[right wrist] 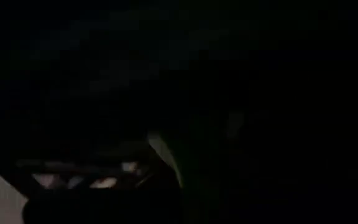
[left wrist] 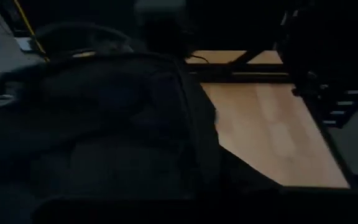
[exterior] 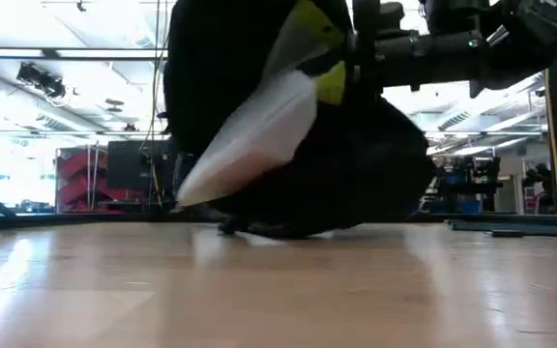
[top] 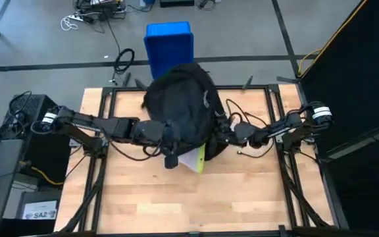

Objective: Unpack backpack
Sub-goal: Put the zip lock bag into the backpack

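The black backpack (top: 179,102) stands at the middle of the table's far half, with its base on the wood (exterior: 288,227). A flat white item with a yellow-green edge (top: 197,160) sticks out of its near side and slants down toward the table (exterior: 249,130). My left gripper (top: 170,157) is at the backpack's near left side. My right gripper (top: 220,135) reaches in from the right, close to the item's yellow-green end (exterior: 335,77). The right wrist view is almost wholly dark, with only a pale strip (right wrist: 165,154) showing. The backpack and the arms hide where either gripper meets anything.
A blue bin (top: 170,41) stands on the floor beyond the table's far edge. A thin cable (top: 247,150) lies on the wood by the right arm. Bare wood (top: 196,197) spans the near half. A black panel (top: 354,72) stands off the right side.
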